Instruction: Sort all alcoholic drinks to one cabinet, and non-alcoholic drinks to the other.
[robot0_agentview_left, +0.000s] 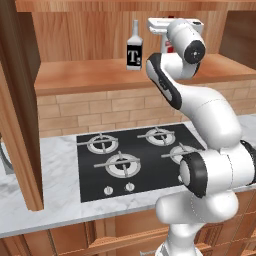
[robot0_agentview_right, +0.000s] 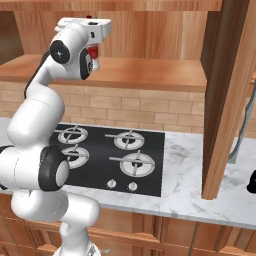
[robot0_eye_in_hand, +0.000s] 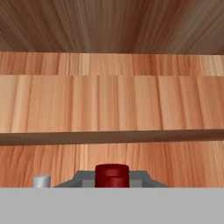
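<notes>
The cabinet stands open above the stove, with its wooden shelf (robot0_agentview_left: 90, 75) (robot0_agentview_right: 150, 72) bare on the left. The tall whitish-grey bottle with the black "T" label (robot0_agentview_left: 134, 50) stands upright at the back of that shelf. To its right my gripper (robot0_agentview_left: 167, 35) (robot0_agentview_right: 94, 35) (robot0_eye_in_hand: 112, 180) is inside the cabinet, shut on the slim white bottle with red label (robot0_agentview_left: 168, 49) (robot0_agentview_right: 94, 54). That bottle's red cap (robot0_eye_in_hand: 112, 174) rises between my fingers in the hand view. Whether its base touches the shelf I cannot tell. The top of the "T" bottle (robot0_eye_in_hand: 41, 180) shows low on the left in the hand view.
The cabinet's open doors (robot0_agentview_left: 20, 125) (robot0_agentview_right: 225, 100) hang out over the marble counter (robot0_agentview_left: 50, 170) on both sides. A black stove (robot0_agentview_left: 135, 155) (robot0_agentview_right: 115, 155) lies below the shelf. A small black thing (robot0_agentview_right: 252, 182) sits on the counter at the right edge.
</notes>
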